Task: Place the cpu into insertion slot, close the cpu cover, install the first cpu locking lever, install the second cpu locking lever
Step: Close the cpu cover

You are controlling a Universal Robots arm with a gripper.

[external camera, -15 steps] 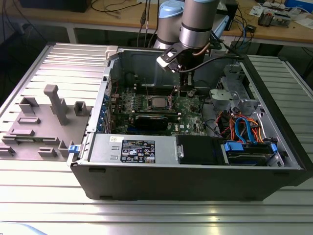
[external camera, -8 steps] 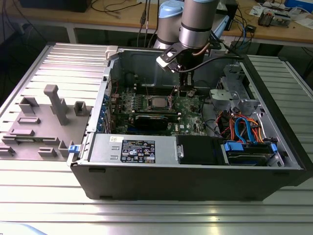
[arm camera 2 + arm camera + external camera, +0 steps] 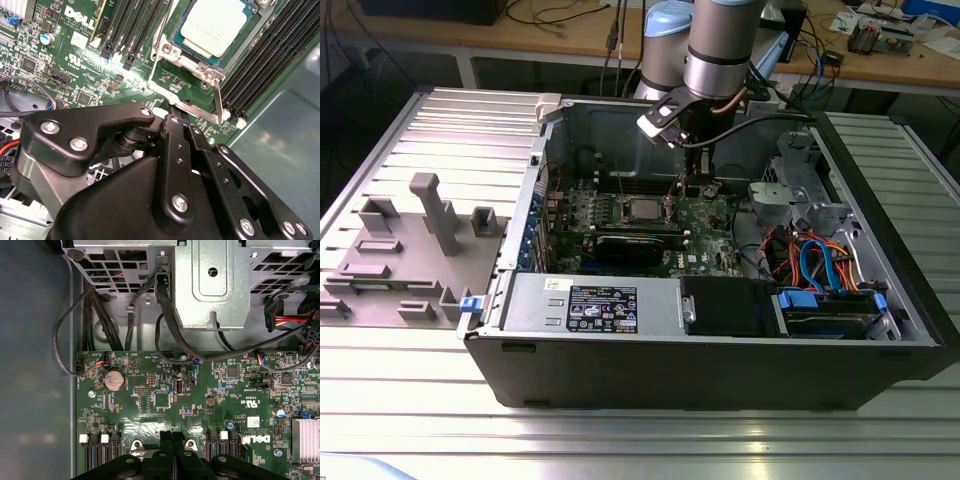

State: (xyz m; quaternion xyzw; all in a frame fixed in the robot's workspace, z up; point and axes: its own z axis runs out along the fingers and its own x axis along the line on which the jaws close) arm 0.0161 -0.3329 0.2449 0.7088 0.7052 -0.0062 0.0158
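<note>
While the arm reaches down into the open computer case on the bench, we see in the second wrist view that the cpu already lies in the insertion slot, its grey top uncovered. We find the cpu cover not yet down over it; it stands raised at the slot's edge nearest the gripper. The gripper's fingers are pressed together with nothing between them. Their tips appear to touch the cover's rim, though we cannot be sure of contact.
</note>
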